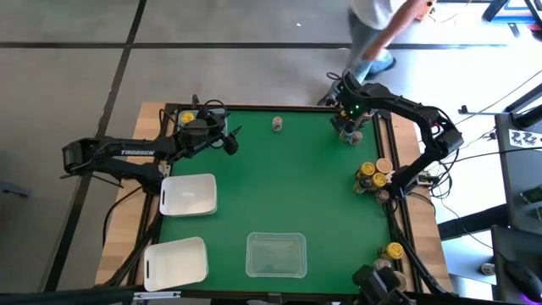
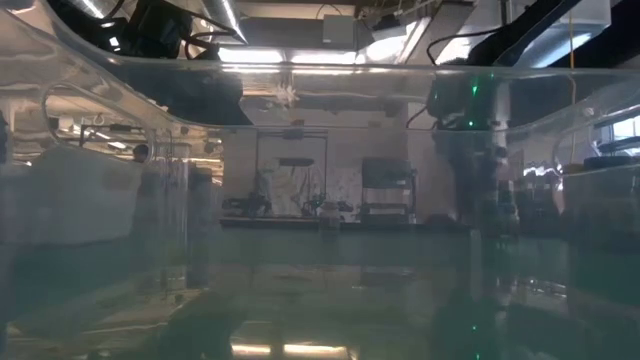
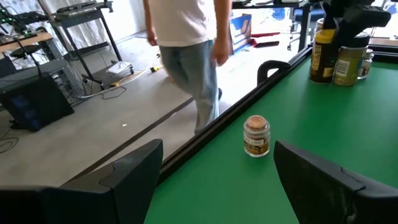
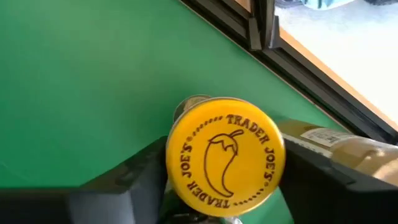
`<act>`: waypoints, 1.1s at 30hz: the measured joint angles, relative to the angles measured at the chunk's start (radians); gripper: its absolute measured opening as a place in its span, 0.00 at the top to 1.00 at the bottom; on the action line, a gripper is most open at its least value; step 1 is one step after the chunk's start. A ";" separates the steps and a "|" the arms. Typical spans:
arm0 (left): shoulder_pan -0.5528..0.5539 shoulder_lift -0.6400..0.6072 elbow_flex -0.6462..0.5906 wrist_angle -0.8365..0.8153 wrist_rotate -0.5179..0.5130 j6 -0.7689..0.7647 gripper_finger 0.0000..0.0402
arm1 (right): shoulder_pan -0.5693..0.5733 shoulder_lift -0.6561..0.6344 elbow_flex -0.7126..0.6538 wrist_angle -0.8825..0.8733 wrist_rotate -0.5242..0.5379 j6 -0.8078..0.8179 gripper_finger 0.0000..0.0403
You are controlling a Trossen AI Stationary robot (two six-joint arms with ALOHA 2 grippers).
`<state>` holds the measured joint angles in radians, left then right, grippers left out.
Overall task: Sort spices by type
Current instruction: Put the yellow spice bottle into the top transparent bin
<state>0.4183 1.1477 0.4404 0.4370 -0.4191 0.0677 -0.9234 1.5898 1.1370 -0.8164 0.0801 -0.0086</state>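
Note:
My right gripper (image 1: 350, 129) is at the table's far right corner, shut on a spice jar with a yellow lid (image 4: 225, 163). Two more jars stand against it, one with a brownish-grey lid (image 4: 194, 102) and one tan-filled (image 4: 339, 149). My left gripper (image 1: 229, 141) is open and empty at the far left. Ahead of its fingers (image 3: 227, 186) a small tan-lidded jar (image 3: 255, 137) stands alone on its base near the far edge (image 1: 277, 124). Several jars (image 1: 373, 178) cluster at the right edge. One yellow-lidded jar (image 1: 394, 251) stands farther toward the near edge, and another (image 1: 186, 118) stands at the far left corner. My right gripper pinches the yellow-lidded jar between its two fingers, one on each side of the lid's rim (image 4: 171, 158). The fingers come from above, pointing down. The jar is upright. In the left wrist view its base (image 3: 320, 78) looks to be on the green mat.
Two white trays (image 1: 188, 194) (image 1: 175, 261) lie at the left. A clear tray (image 1: 275, 254) lies at the near middle and fills the low view (image 2: 320, 250). A person (image 1: 377, 34) walks past the table's far side. The mat's middle (image 1: 288, 186) holds nothing.

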 joint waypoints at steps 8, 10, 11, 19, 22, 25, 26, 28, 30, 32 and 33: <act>0.000 0.000 0.001 -0.010 0.000 0.015 0.24 | 0.011 0.000 0.025 0.013 -0.108 -0.026 0.43; 0.000 0.008 0.001 -0.021 0.000 0.028 0.24 | 0.028 0.000 0.036 0.012 -0.184 -0.027 0.43; 0.000 0.012 0.001 -0.032 0.000 0.029 0.24 | 0.045 0.000 0.041 0.012 -0.217 -0.031 0.43; 0.000 0.024 0.001 -0.022 0.000 0.044 0.24 | 0.274 -0.001 0.044 0.112 -0.278 -0.124 0.41; 0.000 0.024 0.001 -0.022 0.000 0.035 0.24 | 0.358 -0.001 0.044 0.191 -0.274 -0.150 0.41; 0.000 0.024 0.001 -0.022 0.025 -0.002 0.24 | 0.427 0.007 0.044 0.275 -0.249 -0.167 0.41; 0.000 0.024 0.001 -0.022 0.045 -0.008 0.24 | 0.444 0.015 0.044 0.301 -0.241 -0.179 0.41; -0.001 0.026 0.001 -0.022 0.095 -0.013 0.24 | 0.475 0.041 0.044 0.334 -0.210 -0.206 0.41; -0.002 0.031 0.001 -0.022 0.142 -0.013 0.24 | 0.500 0.071 0.044 0.367 -0.200 -0.228 0.40; -0.002 0.040 0.001 -0.016 0.185 -0.010 0.24 | 0.520 0.099 0.044 0.388 -0.200 -0.247 0.40; -0.002 0.044 0.001 -0.015 0.199 -0.014 0.24 | 0.527 0.113 0.044 0.400 -0.200 -0.255 0.40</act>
<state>0.4160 1.1915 0.4416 0.4217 -0.2200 0.0533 -0.3964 1.7024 1.1810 -0.4165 -0.1200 -0.2641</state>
